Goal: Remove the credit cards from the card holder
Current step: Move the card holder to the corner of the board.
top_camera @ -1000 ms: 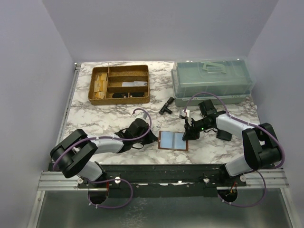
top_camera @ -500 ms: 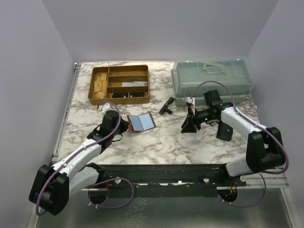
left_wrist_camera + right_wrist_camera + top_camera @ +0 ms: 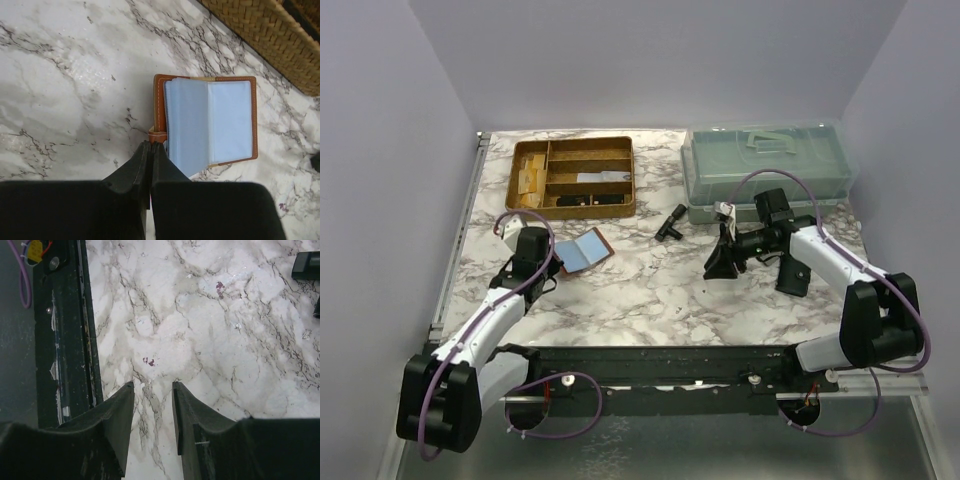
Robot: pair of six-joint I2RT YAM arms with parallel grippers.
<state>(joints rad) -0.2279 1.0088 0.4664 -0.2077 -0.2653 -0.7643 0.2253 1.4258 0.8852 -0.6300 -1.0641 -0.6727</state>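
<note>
One second on, left claw [image 3: 151, 145], clamped on the card holder [image 3: 207, 120], has dragged it leftward; right claw [image 3: 152, 390] stands open.

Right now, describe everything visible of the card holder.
The card holder is a reddish-brown leather-looking folder with pale stitching, open, its light blue inner pockets facing up. The jaws of the left gripper are shut on a small tab at one edge. It is over the marble table, near the woven tray without touching it; whether it lies flat or is slightly lifted cannot be told.
</note>
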